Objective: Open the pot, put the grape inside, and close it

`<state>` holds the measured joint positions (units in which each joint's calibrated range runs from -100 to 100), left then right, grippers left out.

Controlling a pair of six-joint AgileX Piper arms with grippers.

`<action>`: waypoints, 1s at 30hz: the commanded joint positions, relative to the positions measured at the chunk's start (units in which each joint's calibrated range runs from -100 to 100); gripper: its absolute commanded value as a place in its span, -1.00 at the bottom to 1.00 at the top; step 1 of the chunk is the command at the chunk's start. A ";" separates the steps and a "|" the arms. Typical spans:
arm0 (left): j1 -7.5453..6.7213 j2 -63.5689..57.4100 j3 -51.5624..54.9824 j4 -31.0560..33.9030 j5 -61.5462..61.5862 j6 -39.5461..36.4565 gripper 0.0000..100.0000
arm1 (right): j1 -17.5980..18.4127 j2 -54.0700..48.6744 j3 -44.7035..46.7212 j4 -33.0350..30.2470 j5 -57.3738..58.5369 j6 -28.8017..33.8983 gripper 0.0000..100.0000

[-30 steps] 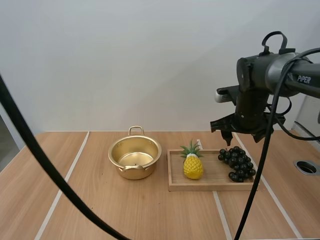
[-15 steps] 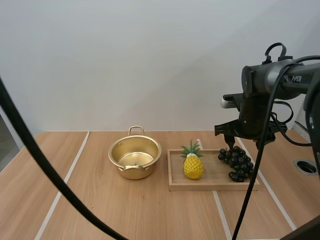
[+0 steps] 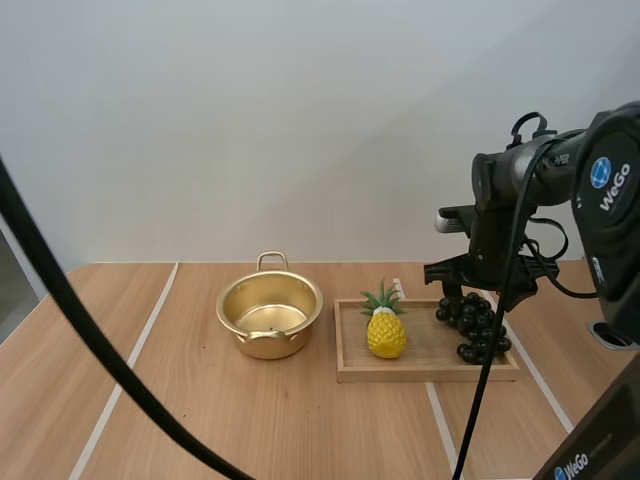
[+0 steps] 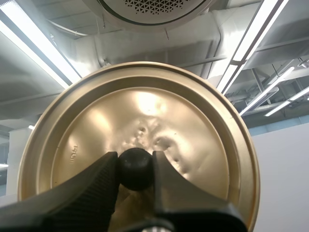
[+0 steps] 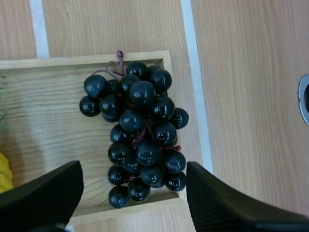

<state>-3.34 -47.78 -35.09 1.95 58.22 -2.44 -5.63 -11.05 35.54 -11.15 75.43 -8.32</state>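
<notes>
The gold pot (image 3: 270, 314) stands open on the table, left of the wooden tray (image 3: 420, 365). A bunch of dark grapes (image 3: 476, 325) (image 5: 139, 140) lies at the tray's right end. My right gripper (image 3: 470, 283) (image 5: 133, 193) hovers open just above the grapes, its fingers (image 5: 43, 193) spread wide on either side of the bunch without touching it. My left gripper (image 4: 136, 169) is shut on the black knob (image 4: 135, 167) of the gold lid (image 4: 140, 145), held up away from the table.
A toy pineapple (image 3: 385, 327) stands on the tray between the pot and the grapes. A round hole (image 3: 612, 333) sits in the table near the right edge. Bare wood lies in front of the pot and tray.
My right gripper has come down toward the grapes and shifted slightly left. Pot, pineapple and grapes have not moved.
</notes>
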 commanded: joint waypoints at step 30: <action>-0.04 0.07 -0.30 0.38 2.78 -0.05 -1.00 | -2.51 10.37 0.28 4.71 -7.96 -8.91 -0.04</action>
<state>-3.34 -47.78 -35.09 1.95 61.48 -2.44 -7.98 -0.50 35.54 -8.10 67.82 -14.80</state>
